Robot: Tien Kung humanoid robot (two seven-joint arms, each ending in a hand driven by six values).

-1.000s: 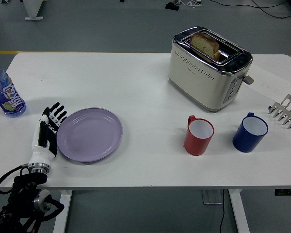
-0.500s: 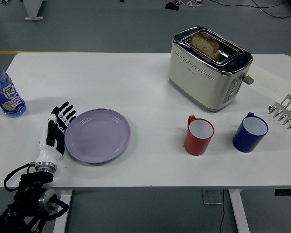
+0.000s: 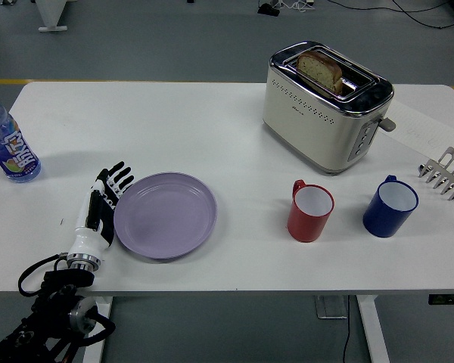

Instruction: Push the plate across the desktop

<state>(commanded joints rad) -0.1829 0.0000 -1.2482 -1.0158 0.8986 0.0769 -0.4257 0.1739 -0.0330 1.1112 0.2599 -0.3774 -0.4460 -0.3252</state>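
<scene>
A lilac plate (image 3: 165,215) lies flat on the white table (image 3: 227,128), left of the middle and near the front edge. My left hand (image 3: 102,206) rests on edge against the plate's left rim, fingers straight and spread apart, holding nothing. The black forearm runs down to the lower left corner. My right arm does not show.
A red mug (image 3: 310,211) and a blue mug (image 3: 390,206) stand to the plate's right. A cream toaster (image 3: 325,106) with a bread slice sits behind them. A blue bottle (image 3: 7,144) stands at the far left, a metal rack (image 3: 446,174) at the right edge.
My left hand has slid to the right along the table, and the plate has moved right with it, closer to the red mug.
</scene>
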